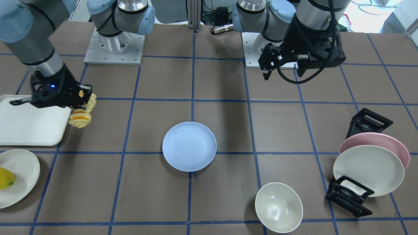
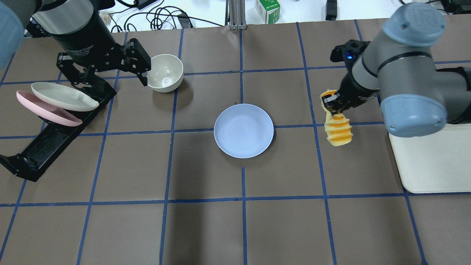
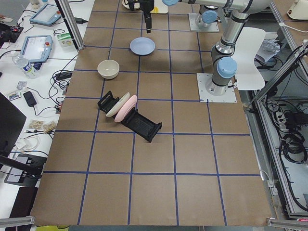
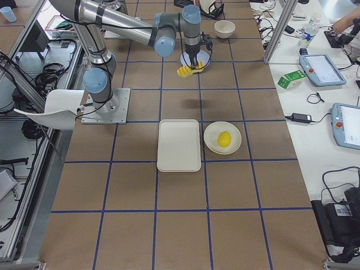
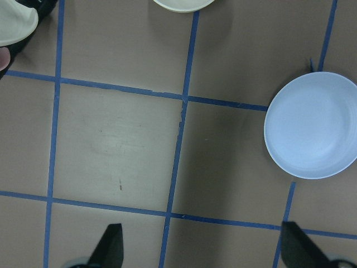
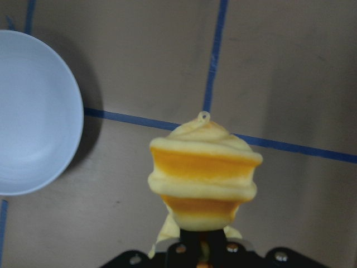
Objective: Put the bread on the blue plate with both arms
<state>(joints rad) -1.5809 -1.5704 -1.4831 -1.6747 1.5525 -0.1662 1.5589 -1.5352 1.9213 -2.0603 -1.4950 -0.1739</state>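
Note:
The bread [image 2: 336, 129], a ridged orange-yellow loaf with cream edges, hangs from my right gripper [image 2: 331, 105], which is shut on its upper end and holds it above the table to the right of the blue plate [image 2: 243, 130]. It also shows in the front view [image 1: 81, 114] and the right wrist view [image 6: 203, 178], where the blue plate [image 6: 33, 139] lies to the left. The blue plate [image 1: 189, 146] sits empty at the table's middle. My left gripper [image 2: 141, 70] is open and empty, high near the white bowl; its fingertips [image 5: 111, 248] show wide apart, with the plate [image 5: 311, 125] to the right.
A white bowl [image 2: 165, 72] stands back left. A black rack [image 2: 55, 136] holds a cream plate [image 2: 64, 96] and a pink plate [image 2: 48, 113]. A white tray [image 2: 434, 162] lies at the right. A lemon [image 1: 6, 178] sits on a cream plate [image 1: 24, 173].

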